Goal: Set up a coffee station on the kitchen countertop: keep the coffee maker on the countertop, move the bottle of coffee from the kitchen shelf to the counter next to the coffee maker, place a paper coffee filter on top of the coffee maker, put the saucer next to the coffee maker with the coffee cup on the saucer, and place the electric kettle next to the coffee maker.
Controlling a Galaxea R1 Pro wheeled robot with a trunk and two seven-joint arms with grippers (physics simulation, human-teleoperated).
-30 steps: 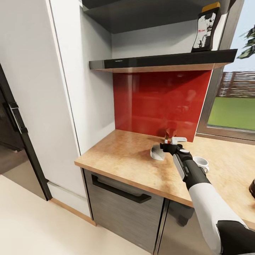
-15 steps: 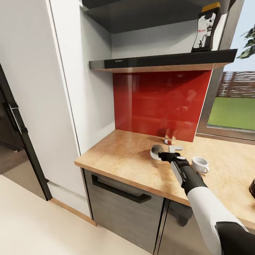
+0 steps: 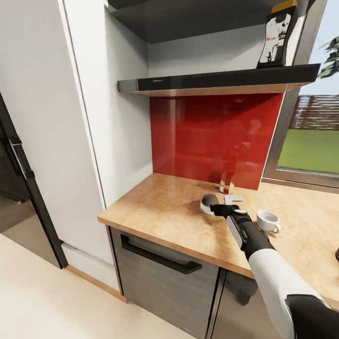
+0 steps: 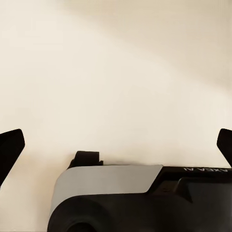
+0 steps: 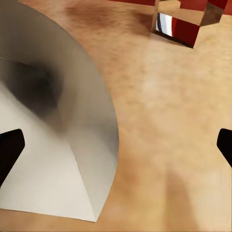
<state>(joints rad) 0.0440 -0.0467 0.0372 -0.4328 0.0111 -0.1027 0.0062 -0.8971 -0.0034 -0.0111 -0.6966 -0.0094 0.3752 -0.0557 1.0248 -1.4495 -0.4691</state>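
Note:
The paper coffee filter lies on its side on the kitchen countertop, a white cone with its mouth facing the camera. My right gripper is open just beside it, low over the wood, and the cone's rim lies partly between the fingers. The white coffee cup stands right of my forearm. The bottle of coffee stands on the kitchen shelf above. My left gripper is open over pale floor. The coffee maker, saucer and electric kettle are out of view.
A small chrome fitting stands against the red backsplash just behind the filter. A tall white cabinet bounds the counter's left end. A dark object is cut off at the right edge.
My right gripper has come back from the chrome fitting and dropped lower, to the filter's side. The head view has shifted slightly.

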